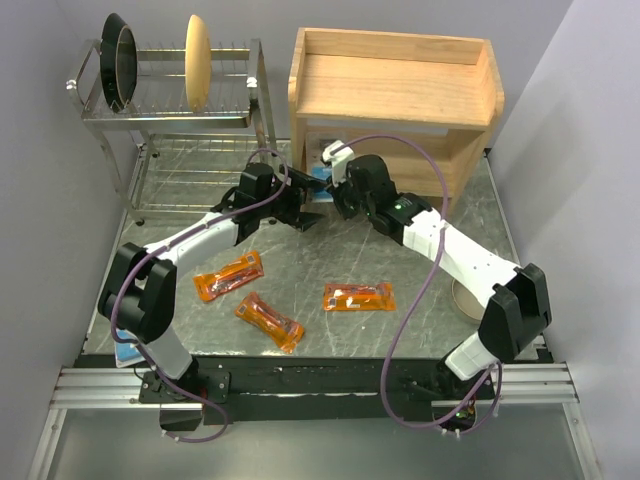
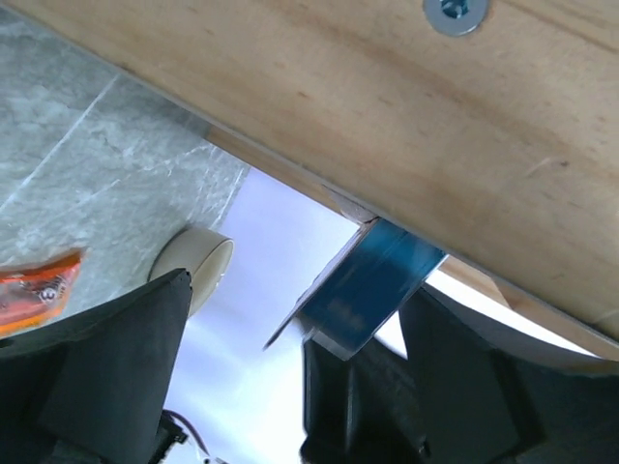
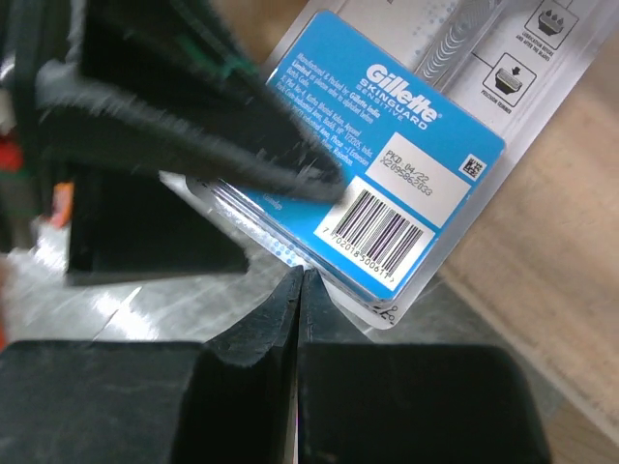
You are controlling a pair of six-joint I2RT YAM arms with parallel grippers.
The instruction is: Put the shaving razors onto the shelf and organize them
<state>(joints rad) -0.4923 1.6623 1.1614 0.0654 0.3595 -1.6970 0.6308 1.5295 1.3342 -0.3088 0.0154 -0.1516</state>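
Evidently a handover is under way in front of the shelf [image 1: 400, 90], which stands at 1 o'clock on the counter [image 1: 320, 260] in the top view. The right gripper [image 3: 300, 280] is clenched, its tips at the bottom edge of a blue blister card [image 3: 397, 155] just below the barcode, and it appears to pinch that edge. The left gripper [image 2: 290, 333] is released, its fingers wide on either side of the card. The card hangs tilted just before the shelf's lower tier, near the wooden edge. Next, I judge, the left arm should stay at the shelf and close on the card once the right lets go. The card has a blue back printed Gillette Skinguard and a clear rim. Three orange packets [image 1: 358, 297] lie apart on the counter at 6 to 7 o'clock, none yet on the shelf
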